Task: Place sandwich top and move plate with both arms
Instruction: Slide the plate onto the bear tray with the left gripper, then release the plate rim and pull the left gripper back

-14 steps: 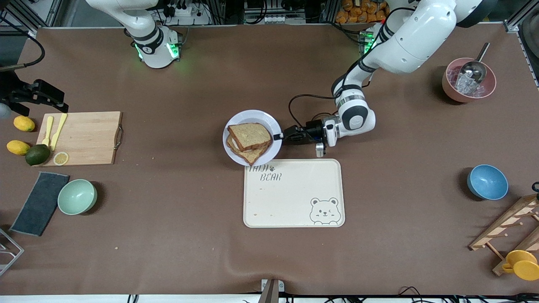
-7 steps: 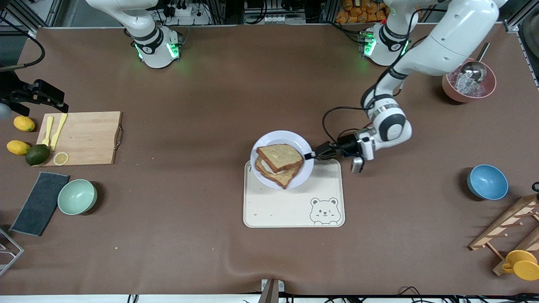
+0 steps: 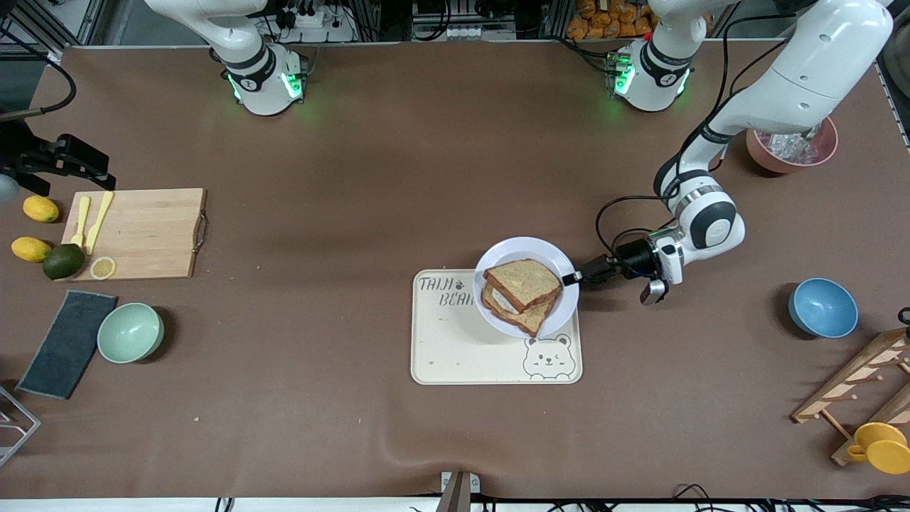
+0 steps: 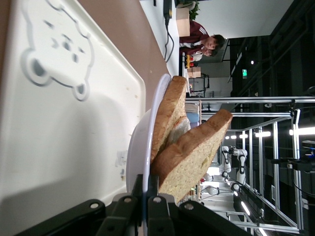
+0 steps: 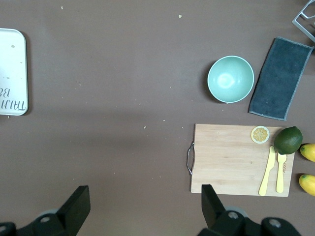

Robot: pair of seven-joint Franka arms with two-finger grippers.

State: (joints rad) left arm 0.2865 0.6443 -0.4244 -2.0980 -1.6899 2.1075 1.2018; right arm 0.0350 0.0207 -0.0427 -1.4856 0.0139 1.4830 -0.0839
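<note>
**A:** Start at the left claw (image 3: 573, 278). What is it doing?

**B:** It is clenched on the rim of the plate (image 3: 508, 250), at the edge facing the left arm's end of the tabletop. The left wrist view shows its two fingers pinching the thin white rim (image 4: 145, 162) edge-on. The plate reaches out from the claw toward the middle of the tabletop.

**A:** And the sandwich top (image 3: 521, 283)?

**B:** It lies on the plate, over the slice bearing the egg and turned a little askew to it. That part of the task looks finished.

**A:** Where is the plate relative to the tray?

**B:** It is over the bear-printed tray's (image 3: 462, 355) corner toward the left arm, just above the printed bear; I cannot tell whether it hangs clear or already touches. Setting it down seems the step in hand, with the claw then releasing and backing out along its reach.

**A:** The right claw (image 5: 142, 211)?

**B:** It waits high over bare tabletop beside the cutting board (image 5: 231, 157), fingers spread wide, well apart from the plate. The left arm is plainly the nearer one.
</note>
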